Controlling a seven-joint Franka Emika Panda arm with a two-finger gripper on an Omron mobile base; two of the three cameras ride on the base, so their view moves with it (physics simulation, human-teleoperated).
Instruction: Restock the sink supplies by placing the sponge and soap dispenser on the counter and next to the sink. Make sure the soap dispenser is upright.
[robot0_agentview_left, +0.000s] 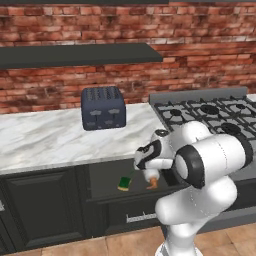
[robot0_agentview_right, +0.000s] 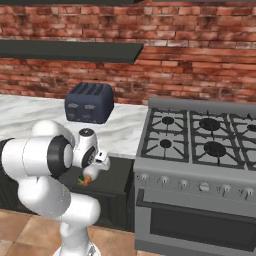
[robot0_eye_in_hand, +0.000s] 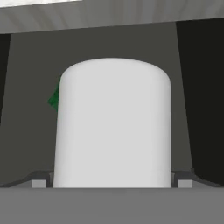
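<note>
The soap dispenser (robot0_agentview_left: 151, 179), a white bottle with an orange pump, is over the open drawer (robot0_agentview_left: 105, 175) below the marble counter (robot0_agentview_left: 45, 135). Its orange nozzle points down and toward the drawer front. My gripper (robot0_agentview_left: 149, 172) reaches into the drawer and is shut on the bottle. In the hand view the white body of the soap dispenser (robot0_eye_in_hand: 113, 127) stands between my two fingertips (robot0_eye_in_hand: 38, 183), which press on its sides. The green and yellow sponge (robot0_agentview_left: 124, 183) lies on the drawer floor just left of the bottle, and a green corner of the sponge (robot0_eye_in_hand: 53, 99) peeks out behind it. The sink is out of view.
A dark blue toaster (robot0_agentview_left: 103, 107) stands on the counter behind the drawer. A gas stove (robot0_agentview_right: 200, 135) borders the counter on the right. A dark shelf (robot0_agentview_left: 75, 54) hangs on the brick wall above. Dark cabinet fronts (robot0_agentview_left: 40, 205) flank the drawer.
</note>
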